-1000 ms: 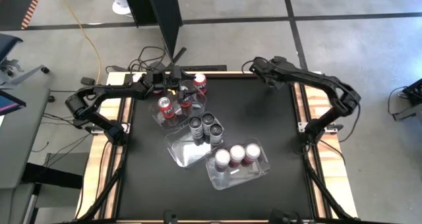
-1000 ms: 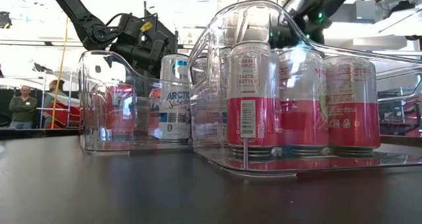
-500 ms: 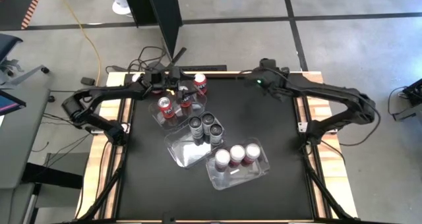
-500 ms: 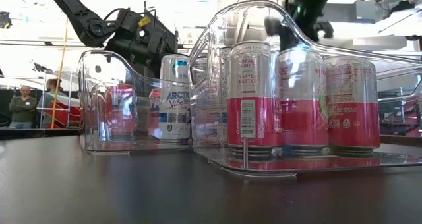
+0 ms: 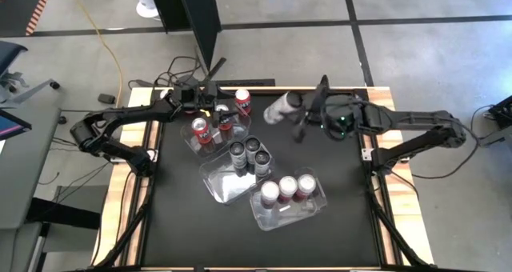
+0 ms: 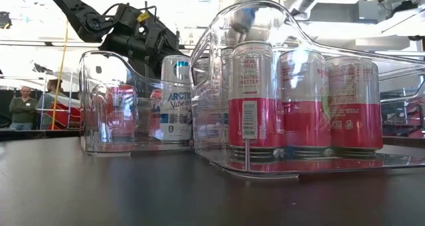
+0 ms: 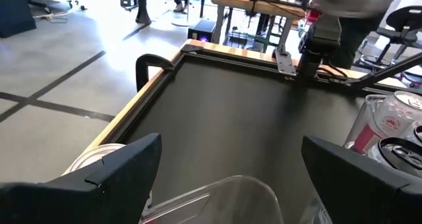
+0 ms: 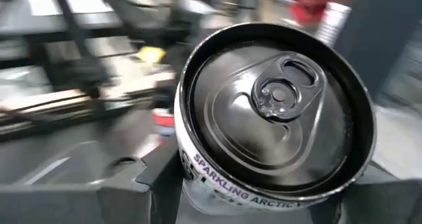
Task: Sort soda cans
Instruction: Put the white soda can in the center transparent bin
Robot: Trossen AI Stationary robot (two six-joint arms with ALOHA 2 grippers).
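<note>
Nearest the low camera, a clear tub (image 6: 292, 161) holds three red-and-white cans (image 6: 251, 103) standing upright in a row. Just behind it a second tub (image 6: 106, 100) shows a pale can (image 6: 176, 96) through its wall; from above this middle tub (image 5: 220, 184) holds dark-topped cans (image 5: 247, 151). The third tub (image 5: 196, 140), farthest back, holds red cans (image 5: 202, 130), with one more red can (image 5: 242, 100) standing on the black surface (image 5: 320, 168) just beyond it.

The big change is on the right. A second ago the right arm was folded back at the far right corner; now it has swung in over the back of the surface, and the right gripper (image 5: 308, 116) has its jaws closed around a pale can (image 5: 280, 108), held on its side in the air. The wrist view shows that can's top (image 8: 273, 109) end-on. So another can is on its way, probably to the middle tub with the pale one. The left gripper (image 5: 210, 104) has barely moved. It hovers at the far tub with its jaws wide and empty.

The carried can is only a blur in the low view, and its label is cut off. How many cans sit in the middle tub is hard to count.
</note>
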